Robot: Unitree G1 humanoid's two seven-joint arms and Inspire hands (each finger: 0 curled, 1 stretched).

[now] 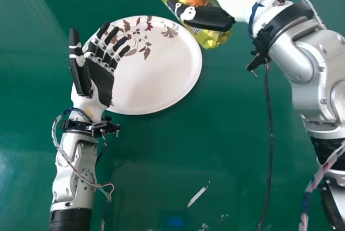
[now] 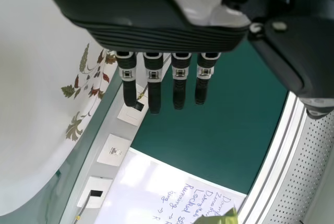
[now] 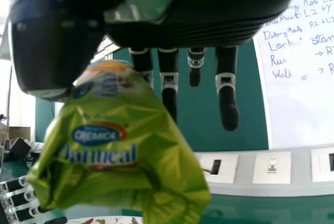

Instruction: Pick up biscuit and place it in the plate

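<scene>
My right hand (image 1: 213, 18) pinches, between thumb and fingers, 1 glossy, crinkled yellow-green biscuit packet (image 3: 130, 179) picturing a golden-brown biscuit.

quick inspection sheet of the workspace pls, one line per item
surface: green table, glossy patches
job's things: biscuit packet in the right hand, not on the plate; white plate with leaf pattern on the table
clutter: white strip, small scraps near it
hands: left open at the plate's left rim; right has thumb and fingers closed on the packet
cables: black cable below right wrist; wires on both arms
surroundings: whiteboard with handwriting, wall sockets
</scene>
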